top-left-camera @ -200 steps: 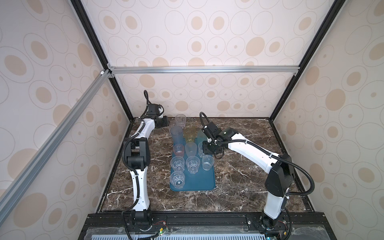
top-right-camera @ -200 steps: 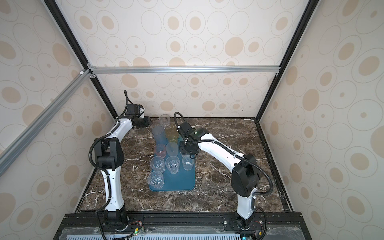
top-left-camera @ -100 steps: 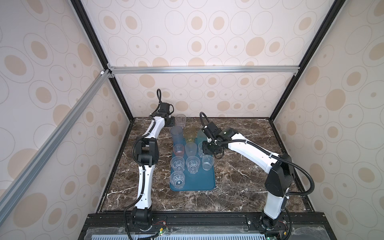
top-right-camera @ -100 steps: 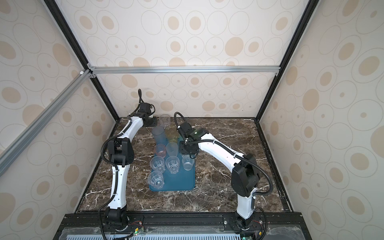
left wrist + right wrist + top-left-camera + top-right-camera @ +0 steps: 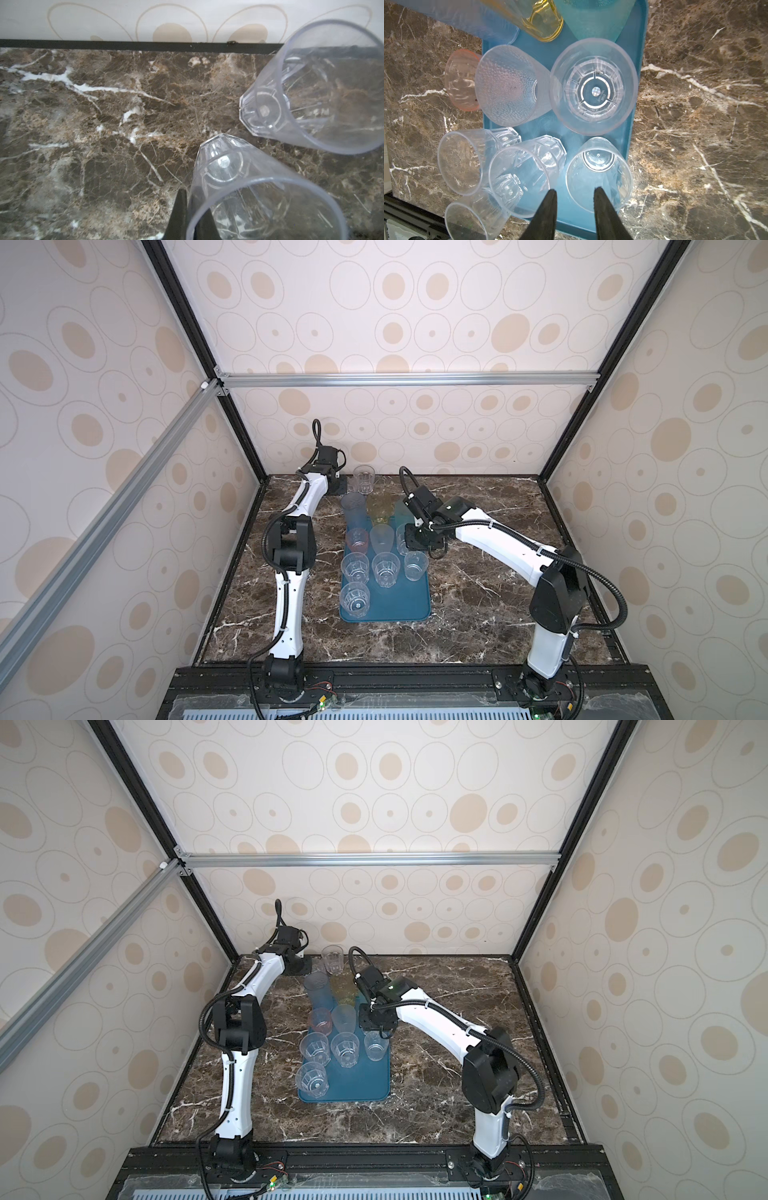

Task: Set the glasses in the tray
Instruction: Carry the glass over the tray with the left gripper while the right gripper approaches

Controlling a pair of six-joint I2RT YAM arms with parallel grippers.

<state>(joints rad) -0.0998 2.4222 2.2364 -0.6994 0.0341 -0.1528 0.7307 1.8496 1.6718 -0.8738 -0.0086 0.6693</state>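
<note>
At the back of the table my left gripper (image 5: 192,204) is shut on the rim of a clear faceted glass (image 5: 239,182), one finger inside and one outside. A second clear glass (image 5: 311,93) stands just beyond it, and shows in both top views (image 5: 364,479) (image 5: 333,959). The teal tray (image 5: 411,605) (image 5: 636,62) holds several glasses: frosted blue (image 5: 353,506), yellow (image 5: 380,504), pink (image 5: 357,540), pale grey (image 5: 381,537) and clear ones (image 5: 354,599). My right gripper (image 5: 575,190) (image 5: 415,545) hangs open over the tray's right side, above a small clear glass (image 5: 599,176).
The cell's back wall and its black edge strip (image 5: 145,44) run close behind the left gripper. Brown marble table (image 5: 478,593) lies bare to the right of the tray and along its front. The left arm's elbow (image 5: 291,547) stands just left of the tray.
The left arm has swung in toward the back glasses and its jaws have shut on a clear glass's rim. The right arm and the glasses in the tray have not moved.
</note>
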